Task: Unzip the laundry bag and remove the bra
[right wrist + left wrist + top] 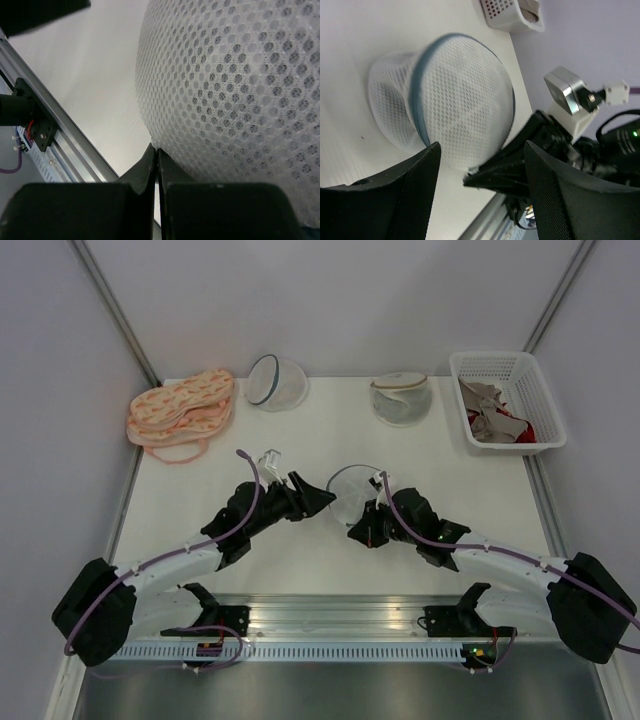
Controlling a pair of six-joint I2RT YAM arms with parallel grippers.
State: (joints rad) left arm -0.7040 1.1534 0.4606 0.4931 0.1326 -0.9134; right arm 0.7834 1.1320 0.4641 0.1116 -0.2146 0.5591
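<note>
The laundry bag [350,488], a white mesh dome with a grey-blue zipper rim, lies tilted on its side at the table's middle. It is in the middle of the left wrist view [455,95] and fills the right wrist view [240,90]. My left gripper [320,496] is open and empty, its jaws spread just left of the bag [482,155]. My right gripper [356,532] is shut, and its tips [156,150] pinch the bag's mesh at its lower near edge. No black bra shows; through the mesh I cannot tell what is inside.
A white basket [540,405] with beige-white and red garments stands back right, also in the left wrist view [510,15]. A beige-rimmed mesh dome [402,398] and a navy-rimmed dome [275,382] stand at the back. Peach garments [182,410] lie back left. A metal rail [340,615] runs along the near edge.
</note>
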